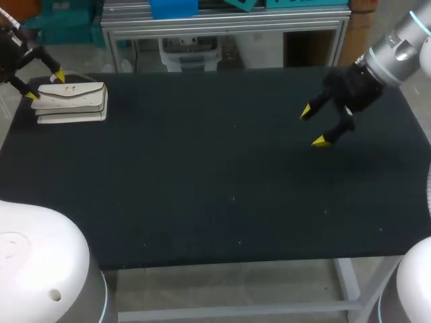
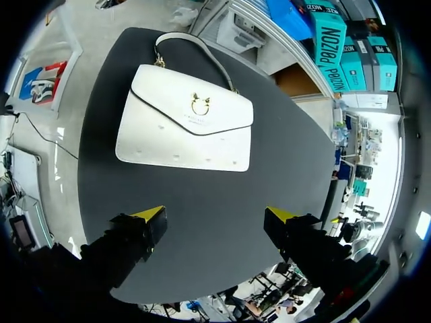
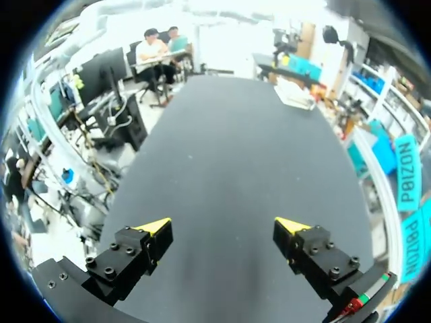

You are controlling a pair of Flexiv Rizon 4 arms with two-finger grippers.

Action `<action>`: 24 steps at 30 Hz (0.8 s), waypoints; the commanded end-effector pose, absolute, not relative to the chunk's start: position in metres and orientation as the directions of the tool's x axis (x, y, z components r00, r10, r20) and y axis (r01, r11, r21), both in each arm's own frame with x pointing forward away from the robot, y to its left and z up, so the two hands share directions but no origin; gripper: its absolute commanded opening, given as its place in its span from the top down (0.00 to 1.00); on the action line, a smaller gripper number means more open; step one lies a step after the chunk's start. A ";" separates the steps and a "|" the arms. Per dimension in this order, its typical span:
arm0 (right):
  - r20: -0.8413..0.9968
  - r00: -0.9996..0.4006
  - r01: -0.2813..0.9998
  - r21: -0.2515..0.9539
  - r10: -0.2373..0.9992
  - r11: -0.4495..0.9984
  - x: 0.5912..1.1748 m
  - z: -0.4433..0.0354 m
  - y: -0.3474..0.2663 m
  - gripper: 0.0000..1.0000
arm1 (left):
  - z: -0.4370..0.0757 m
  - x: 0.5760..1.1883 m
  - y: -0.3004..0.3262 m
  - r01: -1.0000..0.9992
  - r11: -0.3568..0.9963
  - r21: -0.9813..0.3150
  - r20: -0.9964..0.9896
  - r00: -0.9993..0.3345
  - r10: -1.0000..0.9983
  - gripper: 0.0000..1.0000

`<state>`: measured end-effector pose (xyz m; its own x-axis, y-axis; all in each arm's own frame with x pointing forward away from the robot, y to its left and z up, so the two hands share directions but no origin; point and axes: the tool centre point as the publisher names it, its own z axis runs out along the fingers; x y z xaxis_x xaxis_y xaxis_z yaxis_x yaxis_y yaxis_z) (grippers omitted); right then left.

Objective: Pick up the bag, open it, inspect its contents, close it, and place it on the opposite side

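A white handbag (image 1: 71, 101) with a flap and a gold clasp lies flat at the table's far left corner. In the left wrist view the handbag (image 2: 185, 128) lies ahead of my left gripper (image 2: 215, 214), its strap curving away on the far side. My left gripper (image 1: 46, 85) hovers over the bag's left end, open, with nothing between its fingers. My right gripper (image 1: 314, 126) hangs open above the table's right half, far from the bag. The right wrist view shows the right gripper (image 3: 222, 224) over bare black tabletop, and the bag (image 3: 295, 94) small at the table's far end.
The black tabletop (image 1: 215, 182) spreads wide between the two arms. Its left edge runs close beside the bag. Two white arm bases (image 1: 40, 262) stand at the near corners.
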<state>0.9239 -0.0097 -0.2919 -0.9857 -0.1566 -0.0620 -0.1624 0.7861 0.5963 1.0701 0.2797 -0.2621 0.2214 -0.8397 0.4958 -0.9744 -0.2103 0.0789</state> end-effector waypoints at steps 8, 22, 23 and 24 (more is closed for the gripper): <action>-0.059 -0.969 -0.221 0.645 -0.241 0.731 0.923 -0.314 0.003 0.00 | -0.297 1.106 0.339 -0.970 -0.241 0.043 0.610 0.216 -0.762 0.00; -0.068 -0.936 -0.298 0.674 -0.345 0.676 0.921 -0.332 0.027 0.00 | -0.341 1.135 0.362 -0.972 -0.233 0.025 0.657 0.192 -0.729 0.16; -0.068 -0.934 -0.301 0.676 -0.350 0.673 0.921 -0.332 0.028 0.00 | -0.343 1.137 0.362 -0.973 -0.229 0.024 0.660 0.187 -0.727 0.18; -0.068 -0.932 -0.305 0.677 -0.355 0.670 0.921 -0.333 0.029 0.00 | -0.344 1.139 0.363 -0.973 -0.227 0.025 0.663 0.187 -0.725 0.19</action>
<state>0.9156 0.0275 -0.3311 -0.9360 -0.3433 -0.0782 -0.3040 0.6758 0.6715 1.1206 0.3538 -0.3368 0.2015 -0.7762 0.5974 -0.9578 -0.2839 -0.0458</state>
